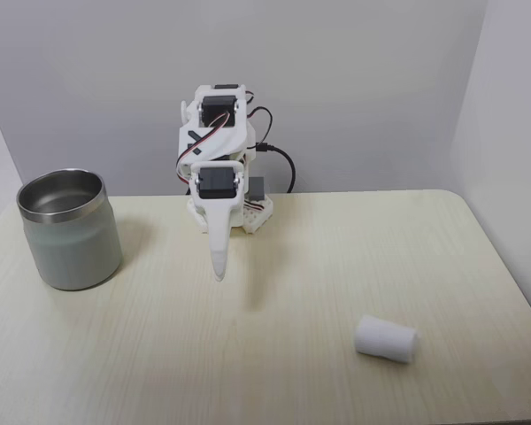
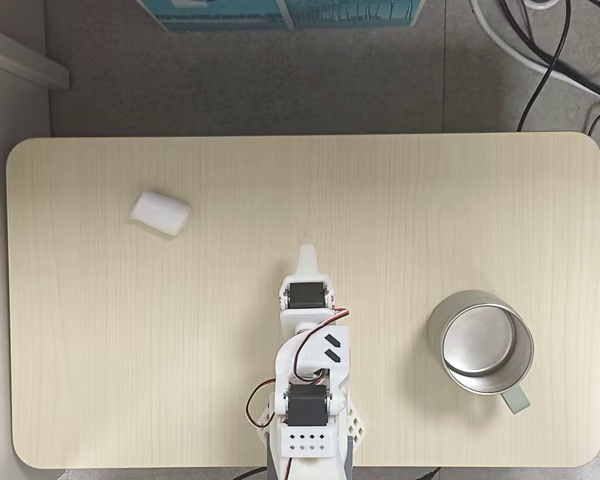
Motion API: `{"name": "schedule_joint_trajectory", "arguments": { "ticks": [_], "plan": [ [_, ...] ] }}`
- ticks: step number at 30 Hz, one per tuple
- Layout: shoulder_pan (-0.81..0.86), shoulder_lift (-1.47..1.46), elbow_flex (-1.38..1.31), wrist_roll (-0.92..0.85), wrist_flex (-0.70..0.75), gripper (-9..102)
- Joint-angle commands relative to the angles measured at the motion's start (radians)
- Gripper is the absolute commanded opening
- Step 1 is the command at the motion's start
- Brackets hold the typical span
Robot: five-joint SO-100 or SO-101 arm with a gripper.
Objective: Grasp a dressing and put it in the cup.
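Observation:
The dressing (image 1: 385,339) (image 2: 161,213) is a small white roll lying on its side on the pale wooden table (image 1: 274,354) (image 2: 430,190), towards the front right in the front fixed view and at the upper left in the view from above. The steel cup (image 1: 71,252) (image 2: 438,340) stands upright and empty on the opposite side. My white gripper (image 1: 218,270) (image 2: 307,252) hangs near the table's middle, close to the arm's base. Its tapered fingers are together, it holds nothing, and it is well apart from both the roll and the cup.
The arm's base (image 1: 226,212) (image 2: 305,435) sits at one long edge of the table, with a black cable (image 1: 281,161) behind it. Grey walls enclose the table in the front view. A teal box (image 2: 280,10) and cables (image 2: 550,50) lie on the floor beyond the far edge.

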Motion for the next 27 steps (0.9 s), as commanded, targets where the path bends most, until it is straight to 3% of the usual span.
{"name": "schedule_joint_trajectory", "arguments": {
  "ticks": [1,21,27],
  "plan": [
    [0.017,-0.005,0.003,-0.009,-0.011,0],
    [0.023,-0.005,0.006,-0.005,-0.006,0],
    [0.025,-0.005,0.103,-0.002,0.078,0]
  ]
}}
